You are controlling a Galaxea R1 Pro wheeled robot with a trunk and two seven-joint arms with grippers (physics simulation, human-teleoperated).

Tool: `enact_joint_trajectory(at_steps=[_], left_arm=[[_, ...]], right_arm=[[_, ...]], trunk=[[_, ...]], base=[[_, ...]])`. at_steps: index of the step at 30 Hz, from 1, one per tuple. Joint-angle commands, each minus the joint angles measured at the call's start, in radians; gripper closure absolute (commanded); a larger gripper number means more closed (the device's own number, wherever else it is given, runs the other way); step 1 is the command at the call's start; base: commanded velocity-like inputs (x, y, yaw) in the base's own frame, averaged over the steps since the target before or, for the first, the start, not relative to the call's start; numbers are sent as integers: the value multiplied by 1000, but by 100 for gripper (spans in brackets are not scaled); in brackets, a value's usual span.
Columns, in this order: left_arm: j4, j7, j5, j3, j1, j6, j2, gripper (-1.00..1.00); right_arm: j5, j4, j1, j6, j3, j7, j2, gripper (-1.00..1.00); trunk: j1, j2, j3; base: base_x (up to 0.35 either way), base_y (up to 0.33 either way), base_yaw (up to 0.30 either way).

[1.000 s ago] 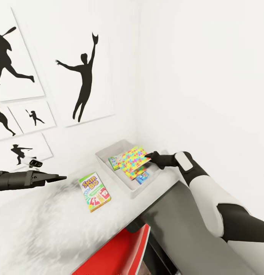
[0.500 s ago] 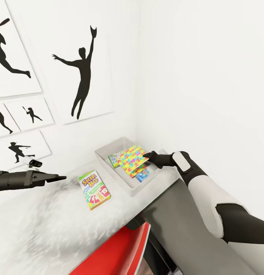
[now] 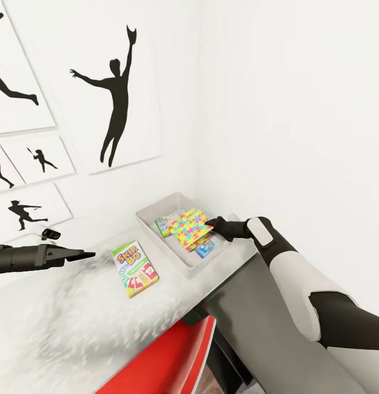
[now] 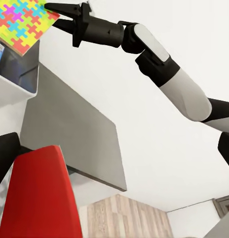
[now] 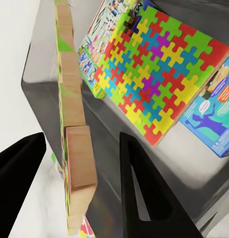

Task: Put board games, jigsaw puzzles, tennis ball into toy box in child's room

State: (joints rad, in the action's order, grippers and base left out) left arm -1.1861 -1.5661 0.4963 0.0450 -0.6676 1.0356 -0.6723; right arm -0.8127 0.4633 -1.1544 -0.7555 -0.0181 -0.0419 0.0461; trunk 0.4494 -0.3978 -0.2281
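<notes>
**Jigsaw board released at the toy box; one game box left on the table**

Nearest the robot, a red chair (image 3: pixel 167 355) stands at the front edge of the long pale grey-white table (image 3: pixel 58 323). On the tabletop lies the flat green-yellow-red "SKIP-BO" board game box (image 3: pixel 135 269), face up, just beside the shallow light grey toy box (image 3: pixel 163 249) but outside it. The left gripper (image 3: pixel 82 254) hovers above the table beside this game box; whether its fingers are parted cannot be told.

Farther on, the right gripper (image 3: pixel 214 224) reaches over the toy box. The right wrist view shows a thin multicoloured jigsaw puzzle board (image 5: pixel 74 148) edge-on between the fingers (image 5: pixel 144 198). There is a gap on each side, so the board is released, not clamped. Below it in the bin lie a second jigsaw puzzle (image 5: pixel 159 79), a green printed game box (image 5: pixel 92 64) and a blue-and-orange game box (image 5: pixel 216 119).

The "SKIP-BO" box is probably light, stiff and smooth, and is best pinched across its long edges. Open tabletop surrounds it except on the bin's side. The bin sits close to the white corner walls, one of which carries black silhouette pictures (image 3: pixel 115 98), so approaches from above and from the front look freest.
</notes>
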Motion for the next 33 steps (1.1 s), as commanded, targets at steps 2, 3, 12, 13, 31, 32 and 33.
enact_joint_trajectory(at_steps=[2, 3, 12, 13, 31, 32, 33], left_arm=[[0, -5, 1, 3, -1, 11, -1, -100], [0, -5, 1, 3, -1, 11, -1, -100], [0, -5, 1, 3, -1, 11, -1, -100], [0, -5, 1, 3, -1, 11, -1, -100], [0, -5, 2, 2, -1, 11, -2, -100], [0, -5, 2, 2, -1, 11, -3, -100], [0, -5, 2, 1, -1, 11, -3, -100]], right_arm=[[4, 0, -1, -2, -2, -4, 0, 100], [4, 0, -1, -2, -2, -4, 0, 100], [4, 0, -1, -2, -2, -4, -3, 100], [4, 0, -1, -2, -2, -4, -3, 100], [5, 1, -1, -2, -2, -4, -2, 100], [5, 1, -1, -2, -2, -4, -2, 100], [5, 1, -1, -2, -2, -4, -1, 100]], trunk=[[1, -2, -5], [1, -2, -7], [1, -2, -22], [1, -2, -24], [1, -2, -37], [1, -2, -37], [1, -2, -37]], base=[[0, 0, 0], [0, 0, 0], [0, 0, 0], [0, 0, 0], [0, 0, 0], [0, 0, 0], [0, 0, 0]])
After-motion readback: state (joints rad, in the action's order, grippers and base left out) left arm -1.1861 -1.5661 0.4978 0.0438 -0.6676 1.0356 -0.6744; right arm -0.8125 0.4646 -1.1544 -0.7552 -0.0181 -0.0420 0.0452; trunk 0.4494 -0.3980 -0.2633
